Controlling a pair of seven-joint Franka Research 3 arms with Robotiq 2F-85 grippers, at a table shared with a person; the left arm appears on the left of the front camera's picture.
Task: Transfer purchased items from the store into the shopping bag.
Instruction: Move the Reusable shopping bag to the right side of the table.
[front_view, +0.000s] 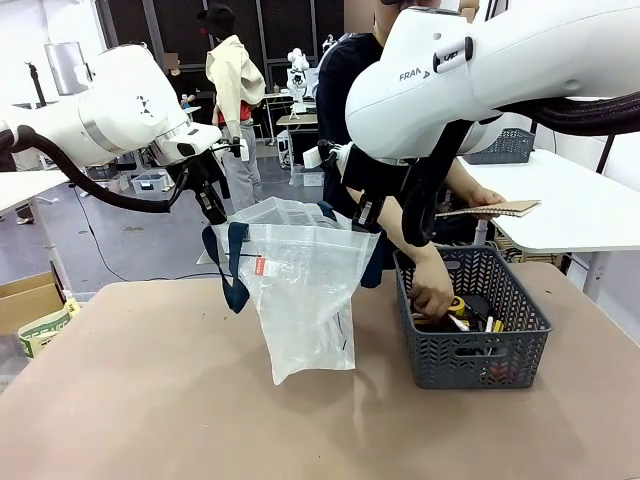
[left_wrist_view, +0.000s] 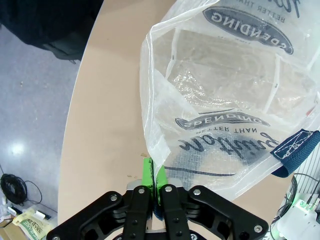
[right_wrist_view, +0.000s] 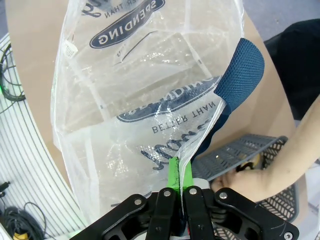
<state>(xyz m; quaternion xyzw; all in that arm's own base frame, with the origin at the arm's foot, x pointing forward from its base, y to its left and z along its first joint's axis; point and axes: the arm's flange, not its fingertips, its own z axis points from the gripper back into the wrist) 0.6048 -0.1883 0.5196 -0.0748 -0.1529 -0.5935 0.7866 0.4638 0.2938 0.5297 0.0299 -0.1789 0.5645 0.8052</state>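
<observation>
In the front view the shopping bag hangs open-mouthed over the table, its lower end resting on the tabletop. The left gripper is at the bag's left rim and the right gripper at its right rim, so the bag is strung between them. A navy handle droops down the bag's left side. Just right of the bag stands a dark grey basket; a person's hand reaches down into it. Higher, right of the bag, the person's other hand rests on a flat tan packet.

In the left wrist view the left gripper is clenched, its green pads pinching the edge of the bag, which spreads away from the fingertips across the table. A navy strap end hangs from the bag.

In the right wrist view the right gripper is likewise clamped on the rim of the bag, beside its navy handle. Next to the bag, the hand is in the basket.
</observation>
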